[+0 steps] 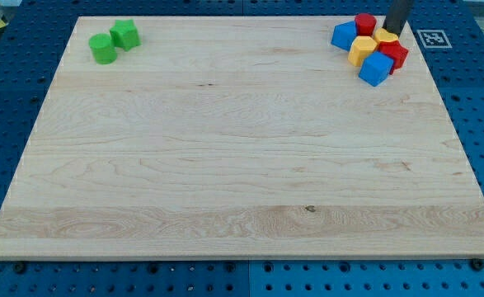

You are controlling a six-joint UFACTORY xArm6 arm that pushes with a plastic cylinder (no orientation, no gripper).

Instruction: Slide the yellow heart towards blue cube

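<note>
The yellow heart (384, 38) sits in a tight cluster at the view's top right corner of the board. The blue cube (376, 68) is the lowest block of that cluster, just below and left of the heart. Between them lie a yellow block (362, 49) and a red block (395, 54). My tip (392, 32) stands at the heart's upper right edge, touching or almost touching it. The rod hides no part of the heart's top.
A red cylinder (365, 23) and a second blue block (344, 35) form the cluster's upper left. Two green blocks (103, 49) (124, 34) sit together at the view's top left. The wooden board (242, 165) ends close behind the cluster.
</note>
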